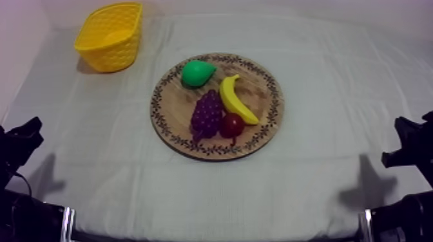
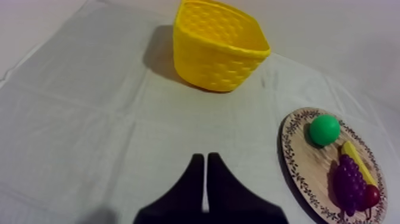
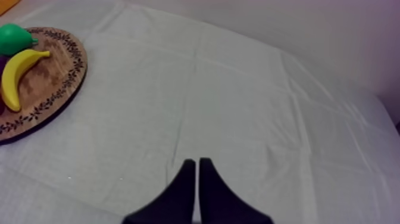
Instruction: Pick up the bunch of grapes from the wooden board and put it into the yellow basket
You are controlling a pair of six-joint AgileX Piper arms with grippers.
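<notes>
Left wrist view: left claw point(image 2: 205, 157) pinched together, well above cloth point(image 2: 89, 119).

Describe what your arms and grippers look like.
Both are plain black, with no markings I can see. The left gripper and right gripper each have two smooth, matte fingers, broad at the base and tapering to narrow tips. From above, the left arm and right arm are blocky, angular black shapes.
</notes>
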